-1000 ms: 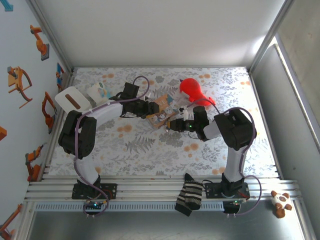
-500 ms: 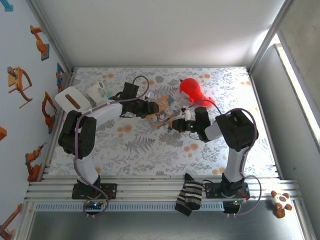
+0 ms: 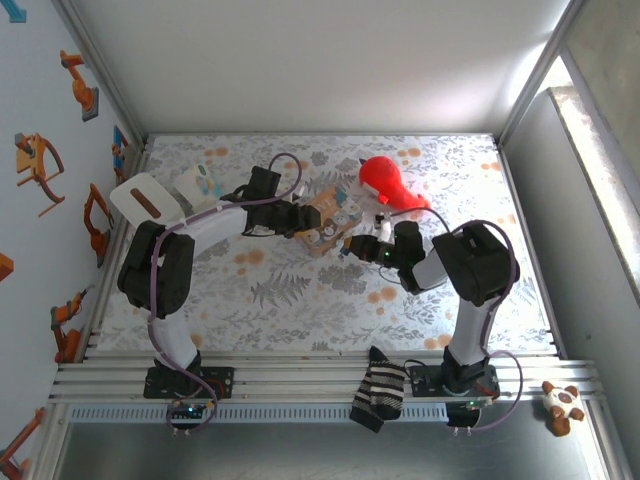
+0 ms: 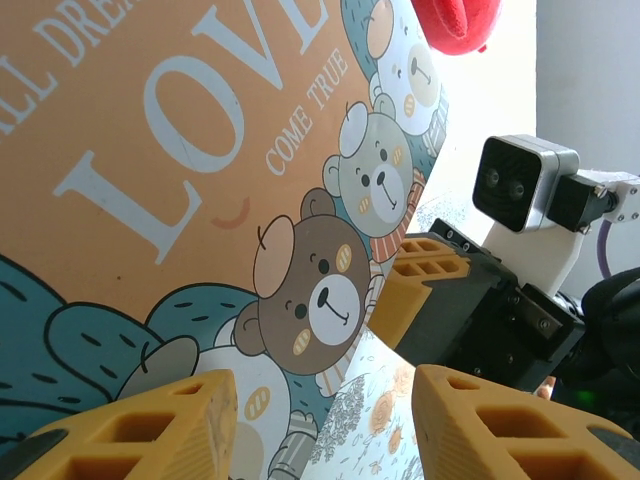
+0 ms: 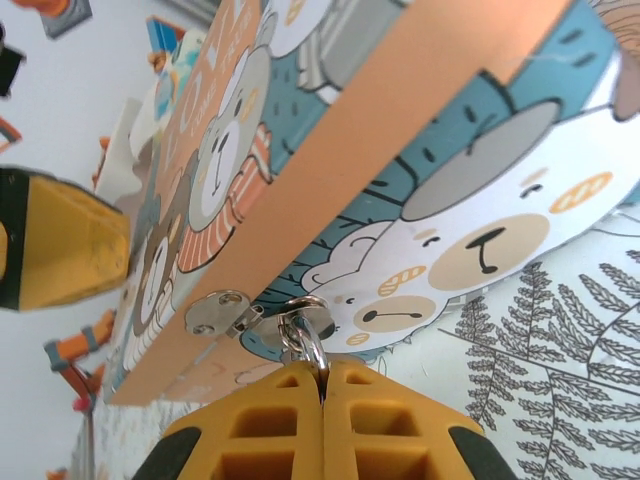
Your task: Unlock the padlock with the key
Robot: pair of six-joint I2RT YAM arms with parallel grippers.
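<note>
The "LOVE" tin (image 3: 328,212) is seen lying on the floral table (image 3: 300,300), a little toward 12 o'clock of its middle, with a gripper on either side of it. The left gripper (image 3: 303,224) is placed at the tin's 9 o'clock edge. In the left wrist view its yellow fingers (image 4: 130,430) are spread well apart. One is seen in front of the tin's printed bear face and the other over the table just beside it. Whether either pad touches the tin cannot be told.

The right gripper (image 3: 349,248) is set at the tin's 5 o'clock corner. In the right wrist view its fingers (image 5: 390,425) are pressed together, and the padlock (image 5: 303,338) is pinched between their tips by its silver shackle, at 12 o'clock of the gripper. The shackle is hung just beside the metal hasp (image 5: 215,313) on the tin's orange rim, at the hasp's 4 o'clock. The lock's body is just outside the pads, at their tips.

A red bulb-shaped thing (image 3: 385,182) is found near the tin at its 1 o'clock. A white block (image 3: 145,198) with a brown slot is seen well apart at 9 o'clock. A striped sock (image 3: 378,392) is draped over the rail at 6 o'clock, between the two arm bases, and a plush toy (image 3: 562,407) is set off the table at 4 o'clock
</note>
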